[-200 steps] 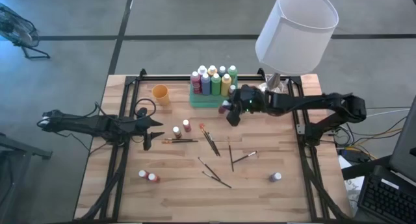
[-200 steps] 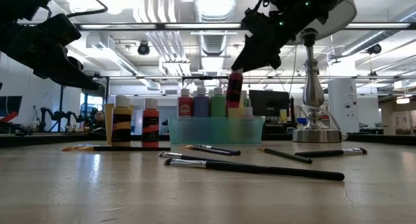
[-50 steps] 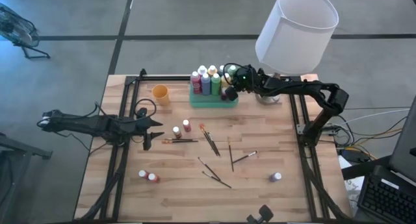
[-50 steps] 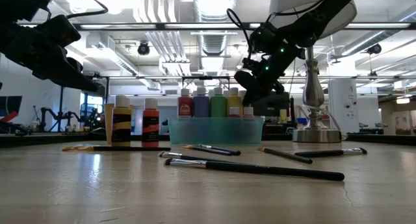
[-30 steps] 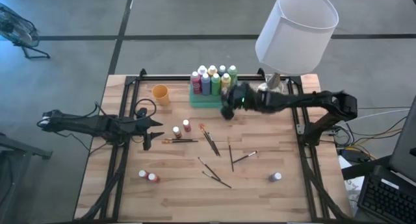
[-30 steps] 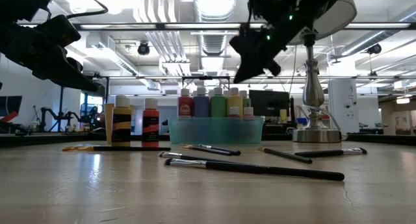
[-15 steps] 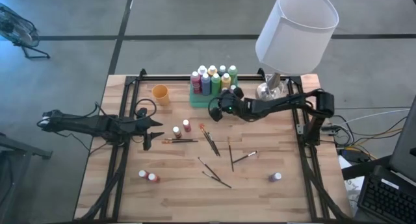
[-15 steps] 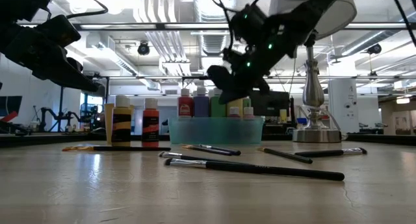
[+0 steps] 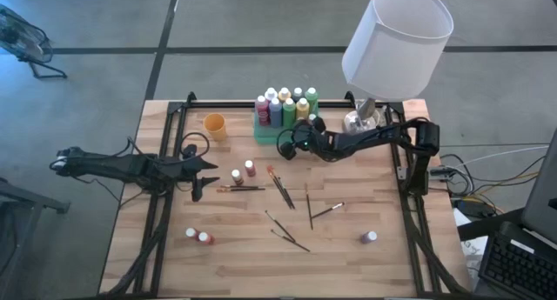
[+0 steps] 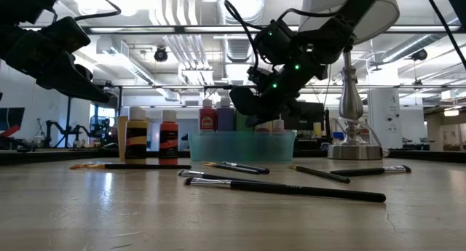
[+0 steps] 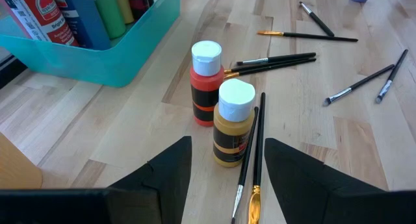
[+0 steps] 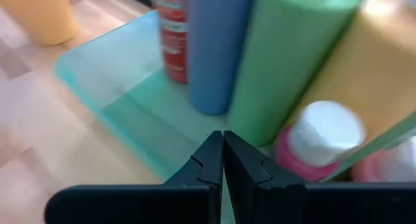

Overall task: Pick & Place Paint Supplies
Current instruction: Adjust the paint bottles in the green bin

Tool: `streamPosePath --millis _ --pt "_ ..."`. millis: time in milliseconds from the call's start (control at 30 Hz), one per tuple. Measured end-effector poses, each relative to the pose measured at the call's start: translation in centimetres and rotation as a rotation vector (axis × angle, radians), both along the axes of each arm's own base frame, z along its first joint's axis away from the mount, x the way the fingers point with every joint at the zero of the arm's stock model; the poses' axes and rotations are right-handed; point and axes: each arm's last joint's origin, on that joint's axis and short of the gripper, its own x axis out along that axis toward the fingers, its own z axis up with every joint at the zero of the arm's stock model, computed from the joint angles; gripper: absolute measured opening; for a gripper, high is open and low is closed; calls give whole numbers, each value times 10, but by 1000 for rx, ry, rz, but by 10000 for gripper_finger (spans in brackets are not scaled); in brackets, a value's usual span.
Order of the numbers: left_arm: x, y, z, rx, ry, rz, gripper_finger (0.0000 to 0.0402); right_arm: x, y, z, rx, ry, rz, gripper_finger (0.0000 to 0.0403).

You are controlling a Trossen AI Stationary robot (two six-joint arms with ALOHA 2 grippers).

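The right gripper [image 9: 283,147], its fingers pressed together and holding nothing, hangs above the table just in front of the green tray [image 9: 285,136], where a cluster of paint bottles [image 9: 284,107] stands upright. The left gripper [image 9: 202,176] waits over the table's left side with its fingers apart and empty, facing a red bottle [image 11: 206,83] and an ochre bottle [image 11: 233,122] that stand just beside each other. Several paintbrushes [image 9: 281,189] lie scattered across the wooden table [image 9: 174,274], with more small bottles near its front edge.
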Motion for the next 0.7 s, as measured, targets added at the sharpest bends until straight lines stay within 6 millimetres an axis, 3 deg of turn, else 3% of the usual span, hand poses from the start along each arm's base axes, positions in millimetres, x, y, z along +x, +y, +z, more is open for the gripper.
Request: streamPosePath --millis 700 --pt "0 0 0 0 0 0 200 -5 -4 -4 -23 81 -39 8"
